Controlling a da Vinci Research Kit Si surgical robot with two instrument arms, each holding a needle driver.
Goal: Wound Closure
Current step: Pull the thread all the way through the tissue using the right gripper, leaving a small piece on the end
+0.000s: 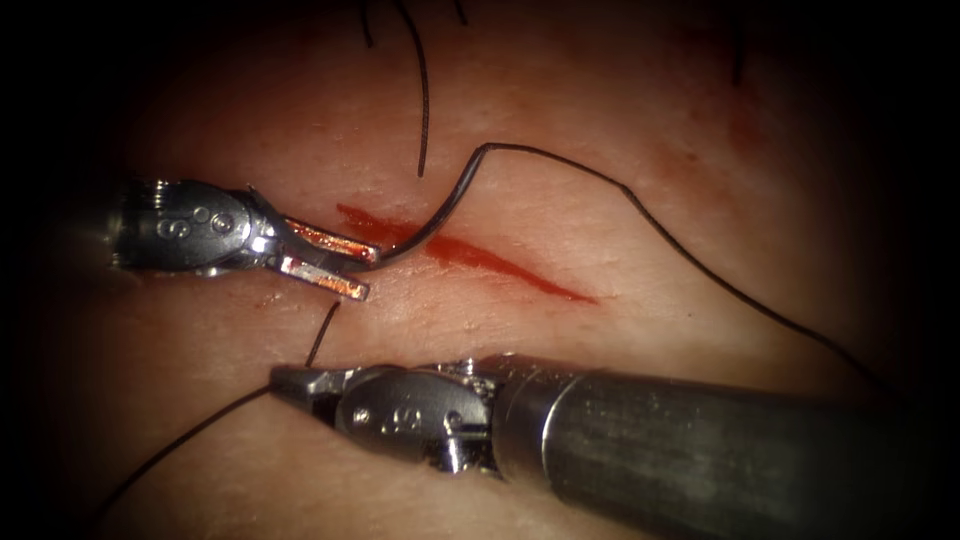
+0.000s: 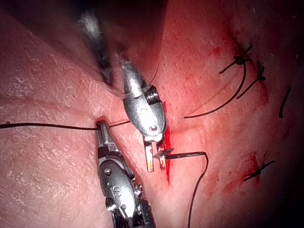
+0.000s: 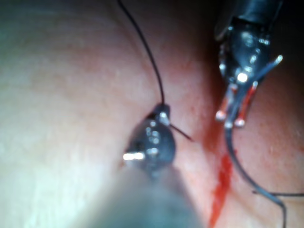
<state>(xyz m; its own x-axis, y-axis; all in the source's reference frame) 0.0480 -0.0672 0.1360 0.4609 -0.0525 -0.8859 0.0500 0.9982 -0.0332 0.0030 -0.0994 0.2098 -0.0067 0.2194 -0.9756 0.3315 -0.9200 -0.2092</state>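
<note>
The left tool [image 1: 335, 268] had its jaws apart around the needle [image 1: 432, 222], which lay across the cut [image 1: 500, 262] in the tissue [image 1: 600, 120], while the right tool [image 1: 300, 385], on the near side, was clamped on the thread [image 1: 190, 435], apparently to hold it taut.

Bright light pooled at the centre, darkness all around the edges
</note>
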